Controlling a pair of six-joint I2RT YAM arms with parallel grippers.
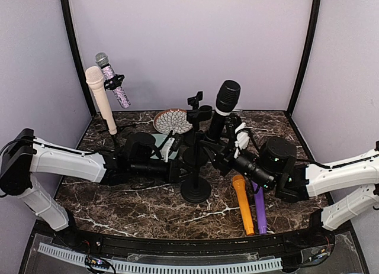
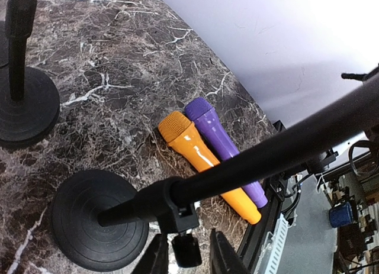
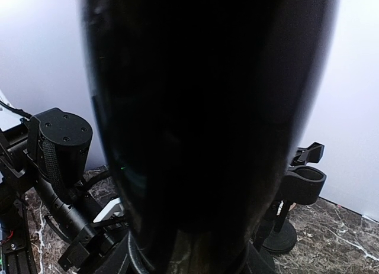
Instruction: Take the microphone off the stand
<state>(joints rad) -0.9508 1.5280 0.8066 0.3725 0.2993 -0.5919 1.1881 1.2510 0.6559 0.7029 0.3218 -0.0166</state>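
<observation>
Squarely, microphone (image 1: 225,100) in right tool (image 1: 228,138).

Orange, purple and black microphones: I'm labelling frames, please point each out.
orange microphone (image 2: 177,127), left wrist view, on its grille.
purple microphone (image 2: 201,110), left wrist view, on its grille.
black microphone (image 1: 227,96), top external view, on its head.

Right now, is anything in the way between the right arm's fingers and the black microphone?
Nothing visible is. The black microphone with a silver band already sits between the right arm's fingers. In the right wrist view its dark body fills the middle of the picture, with no gap for anything to sit in.
</observation>
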